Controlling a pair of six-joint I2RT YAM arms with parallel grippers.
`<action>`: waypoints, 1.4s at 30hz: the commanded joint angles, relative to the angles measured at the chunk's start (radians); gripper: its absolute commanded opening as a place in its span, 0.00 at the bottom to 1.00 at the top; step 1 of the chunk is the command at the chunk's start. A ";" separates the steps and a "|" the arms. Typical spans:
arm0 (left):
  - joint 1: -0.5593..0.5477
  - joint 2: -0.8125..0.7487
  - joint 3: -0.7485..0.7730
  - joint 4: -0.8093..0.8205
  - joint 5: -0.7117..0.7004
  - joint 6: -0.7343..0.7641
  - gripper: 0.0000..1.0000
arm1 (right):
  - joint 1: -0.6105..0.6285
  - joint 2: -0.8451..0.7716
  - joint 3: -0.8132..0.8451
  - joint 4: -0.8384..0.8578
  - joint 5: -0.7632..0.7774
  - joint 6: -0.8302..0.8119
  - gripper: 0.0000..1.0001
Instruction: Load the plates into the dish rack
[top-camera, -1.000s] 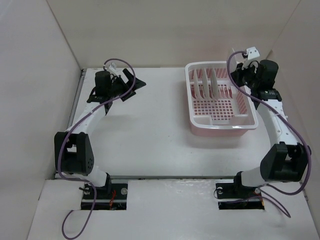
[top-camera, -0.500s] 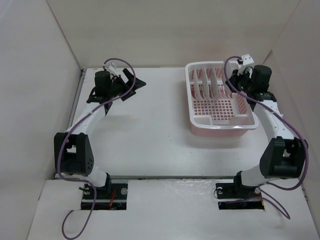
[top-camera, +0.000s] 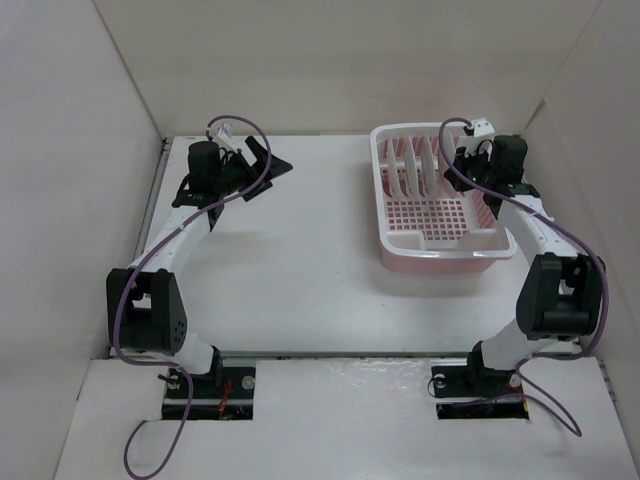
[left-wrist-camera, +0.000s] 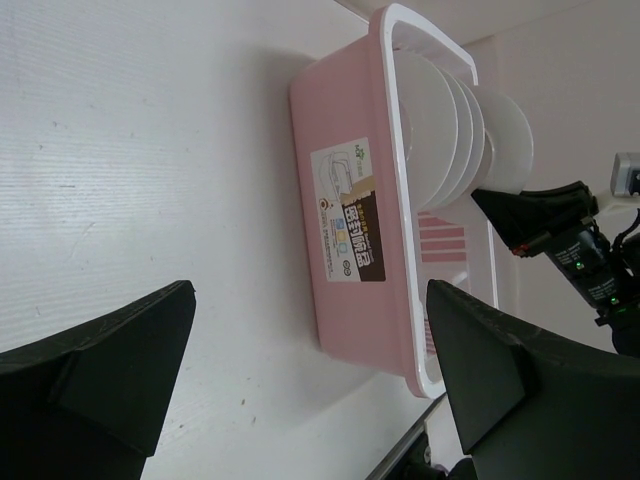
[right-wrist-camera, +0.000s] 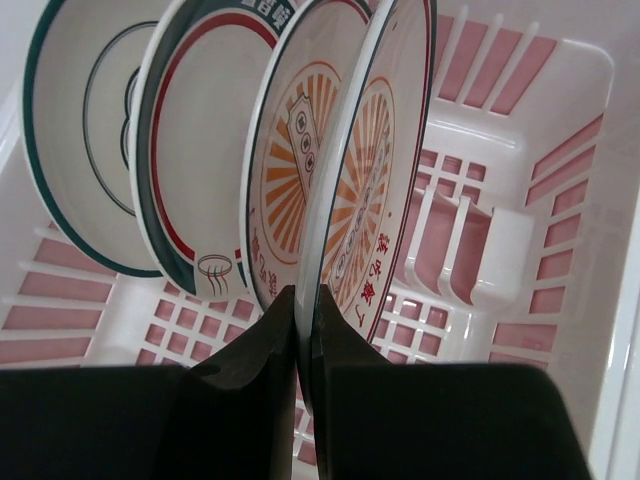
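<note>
white table (top-camera: 300, 250) between white walls. the pink dish rack (top-camera: 440, 262) at far right holds four plates (top-camera: 420, 165) on edge. the right end effector (right-wrist-camera: 303, 310) pinches the nearest orange sunburst plate (right-wrist-camera: 370, 180) by its rim. the left end effector (top-camera: 265, 165) is spread wide, far left.

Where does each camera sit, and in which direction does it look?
Top view: above and behind the arms, looking down on the table; both whole arms show.
Left wrist: on the left arm, looking sideways across the table at the dish rack's outer wall; its open fingers show below.
Right wrist: on the right arm, looking into the rack at four standing plates; its own fingers are shut on the nearest plate.
Shared: all three show the rack and plates; the left wrist also sees the right gripper.
</note>
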 joint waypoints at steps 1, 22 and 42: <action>0.002 -0.054 -0.010 0.053 0.019 0.019 1.00 | 0.006 0.006 0.040 0.076 0.006 0.005 0.00; 0.002 -0.005 0.000 0.053 0.058 0.019 1.00 | 0.006 0.084 0.086 0.019 0.075 0.005 0.12; 0.002 0.034 0.000 0.071 0.067 0.010 1.00 | 0.006 0.121 0.137 0.008 0.103 0.005 0.18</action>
